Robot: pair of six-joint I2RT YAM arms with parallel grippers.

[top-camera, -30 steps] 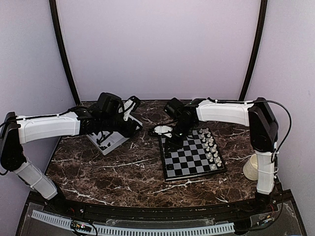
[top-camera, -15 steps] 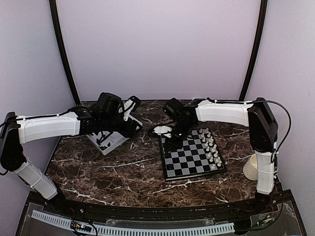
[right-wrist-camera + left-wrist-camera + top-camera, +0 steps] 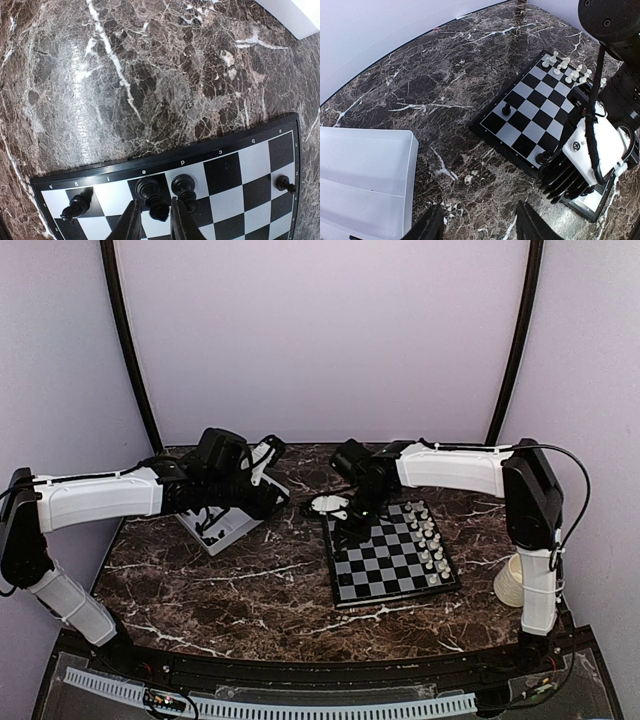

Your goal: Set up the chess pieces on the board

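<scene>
The right gripper (image 3: pixel 154 212) straddles a black chess piece (image 3: pixel 150 190) on the board (image 3: pixel 125 169), on the edge square by the rim letter "e". Whether its fingers clamp the piece cannot be told. Other rim letters read "g", "d", "c". The left gripper (image 3: pixel 479 226) hangs open, empty.

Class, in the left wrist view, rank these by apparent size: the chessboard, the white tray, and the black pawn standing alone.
1. chessboard, largest.
2. white tray, next, but it is nearer the camera and cut off by the frame, so this order is unsure.
3. black pawn, clearly smallest.
</scene>
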